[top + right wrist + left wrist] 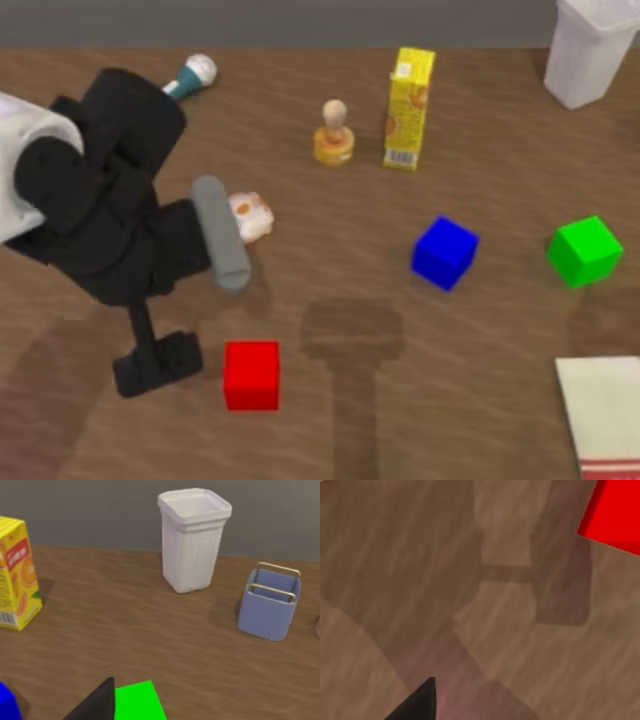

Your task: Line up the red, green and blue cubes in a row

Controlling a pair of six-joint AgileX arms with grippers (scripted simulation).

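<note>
Red cube (pixel 251 374) beside left end effector (pixel 160 363), opening unclear | right wrist only: blue basket (pixel 268 606)

my left wrist view clips the red cube (pixel 615 517); top view crops the white bin (pixel 590 50); right arm's out of the top view

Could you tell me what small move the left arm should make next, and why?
Probably shift the left gripper a little toward the table's right, so it sits over the red cube before descending. In the top view it hangs just left of that cube, not above it, and the left wrist view catches only the cube's corner. The blue cube and green cube lie apart, farther right.
</note>
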